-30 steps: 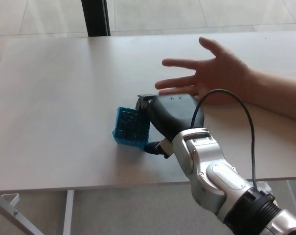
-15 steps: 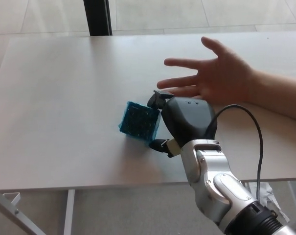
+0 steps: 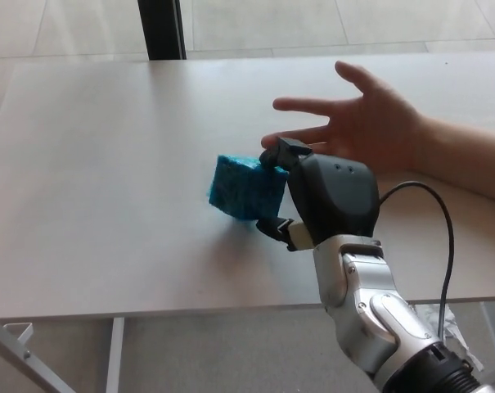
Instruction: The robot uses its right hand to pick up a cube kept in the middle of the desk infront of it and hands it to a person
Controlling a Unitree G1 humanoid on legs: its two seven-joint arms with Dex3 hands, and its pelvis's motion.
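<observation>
A blue cube (image 3: 245,188) is held tilted just above the white desk (image 3: 100,164), near its middle. My right hand (image 3: 321,196) is shut on the cube from the right, one finger over its top edge and the thumb under its lower right corner. A person's open hand (image 3: 370,123) hovers palm up just behind and to the right of my hand, fingers spread toward the cube. My left hand does not show.
The person's forearm (image 3: 468,164) stretches in from the right edge over the desk. A dark post (image 3: 161,29) stands behind the desk's far edge. A black cable (image 3: 443,237) loops beside my right wrist.
My right hand has lifted the cube off the desk and carried it right and away from me, toward the person's open hand. The cube has tilted. The person's hand has barely moved.
</observation>
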